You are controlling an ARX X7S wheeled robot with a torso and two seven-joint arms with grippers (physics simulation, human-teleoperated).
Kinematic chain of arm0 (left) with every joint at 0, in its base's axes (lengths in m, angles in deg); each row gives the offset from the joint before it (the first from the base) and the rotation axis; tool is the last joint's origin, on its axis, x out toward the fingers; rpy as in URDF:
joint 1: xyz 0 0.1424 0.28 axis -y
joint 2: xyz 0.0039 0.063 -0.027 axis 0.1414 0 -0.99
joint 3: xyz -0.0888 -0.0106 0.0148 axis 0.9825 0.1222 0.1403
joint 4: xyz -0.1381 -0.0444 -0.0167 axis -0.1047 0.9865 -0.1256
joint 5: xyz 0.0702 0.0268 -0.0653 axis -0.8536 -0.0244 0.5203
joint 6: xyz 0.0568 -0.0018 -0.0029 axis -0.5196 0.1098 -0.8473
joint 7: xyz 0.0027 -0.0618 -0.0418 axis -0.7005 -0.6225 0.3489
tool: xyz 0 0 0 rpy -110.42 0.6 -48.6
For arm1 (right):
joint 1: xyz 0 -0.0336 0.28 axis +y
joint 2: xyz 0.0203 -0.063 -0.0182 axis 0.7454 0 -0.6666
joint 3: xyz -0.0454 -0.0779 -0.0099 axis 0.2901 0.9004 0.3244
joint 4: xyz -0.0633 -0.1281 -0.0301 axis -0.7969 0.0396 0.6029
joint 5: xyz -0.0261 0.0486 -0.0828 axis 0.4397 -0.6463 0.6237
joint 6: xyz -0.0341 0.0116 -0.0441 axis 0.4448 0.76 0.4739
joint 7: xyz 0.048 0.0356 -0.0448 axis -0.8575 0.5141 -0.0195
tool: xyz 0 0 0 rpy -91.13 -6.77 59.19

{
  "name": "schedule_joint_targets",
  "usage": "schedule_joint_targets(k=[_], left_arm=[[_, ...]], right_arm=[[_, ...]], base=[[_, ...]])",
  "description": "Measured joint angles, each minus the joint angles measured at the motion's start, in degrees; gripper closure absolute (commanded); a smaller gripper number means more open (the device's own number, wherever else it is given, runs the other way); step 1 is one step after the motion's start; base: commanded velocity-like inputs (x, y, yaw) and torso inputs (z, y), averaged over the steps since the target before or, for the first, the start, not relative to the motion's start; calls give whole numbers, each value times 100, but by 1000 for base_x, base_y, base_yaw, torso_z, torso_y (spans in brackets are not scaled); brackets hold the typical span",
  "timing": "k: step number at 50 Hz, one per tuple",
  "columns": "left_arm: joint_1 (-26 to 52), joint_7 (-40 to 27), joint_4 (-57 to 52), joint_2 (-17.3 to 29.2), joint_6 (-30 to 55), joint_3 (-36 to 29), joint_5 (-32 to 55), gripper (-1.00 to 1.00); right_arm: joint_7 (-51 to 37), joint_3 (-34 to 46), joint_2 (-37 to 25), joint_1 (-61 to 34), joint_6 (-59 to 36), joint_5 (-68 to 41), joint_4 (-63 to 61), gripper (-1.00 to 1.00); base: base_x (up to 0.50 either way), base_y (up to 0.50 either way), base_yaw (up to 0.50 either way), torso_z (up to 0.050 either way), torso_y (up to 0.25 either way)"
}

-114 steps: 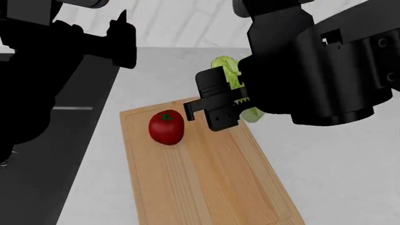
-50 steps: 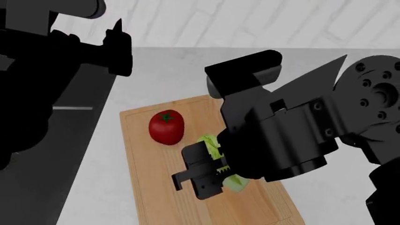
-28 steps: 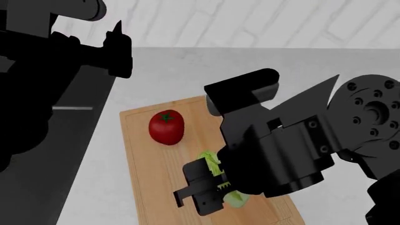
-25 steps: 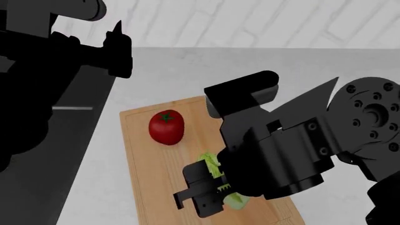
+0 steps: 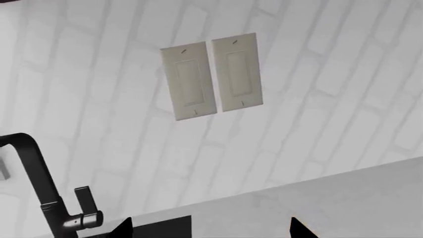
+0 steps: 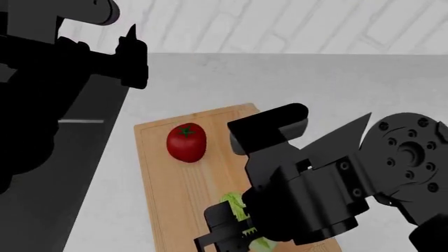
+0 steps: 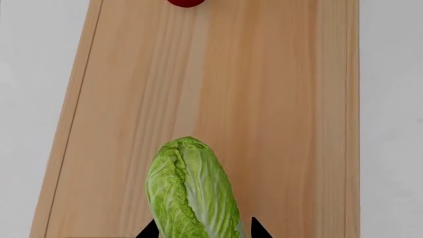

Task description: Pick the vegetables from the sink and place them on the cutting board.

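My right gripper (image 6: 231,237) is shut on the pale-green napa cabbage (image 6: 233,203) and holds it low over the near end of the light-wood cutting board (image 6: 168,194). In the right wrist view the cabbage (image 7: 191,193) lies between my fingertips (image 7: 146,230), leafy end toward the board's (image 7: 278,99) far end. The red tomato (image 6: 186,142) rests on the board's far part, with only its edge (image 7: 185,2) showing in the right wrist view. My left gripper (image 6: 131,55) is open and empty, held high above the black sink (image 6: 63,178).
The black faucet (image 5: 39,183) stands by the sink's corner (image 5: 162,228). Two wall plates (image 5: 211,79) sit on the white brick wall. Grey counter (image 6: 350,84) surrounds the board. My bulky right arm (image 6: 336,178) hides the board's near right part.
My right gripper has carried the cabbage from above the board's far end down toward its near end, lower over the wood. The tomato and the left arm have not moved.
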Motion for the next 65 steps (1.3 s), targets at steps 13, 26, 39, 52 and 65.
schedule_joint_targets(k=[13,26,39,52,65], left_arm=[[10,-23,-37,21,20,-8,23,-100],[6,-48,-74,40,30,-14,42,-100],[12,-71,-101,50,43,-18,67,-100],[38,-87,-101,47,52,-33,78,-100],[6,-150,-172,57,29,-64,55,-100]], right_arm=[[83,58,-38,165,73,59,-104,100],[125,40,-96,278,181,146,-249,100],[146,89,-153,305,214,134,-329,-100],[360,-64,-150,-219,172,288,-212,-100],[846,-346,-134,-858,264,973,-212,-100]], base=[[0,0,0,0,0],[0,0,0,0,0],[0,0,0,0,0],[0,0,0,0,0],[0,0,0,0,0]])
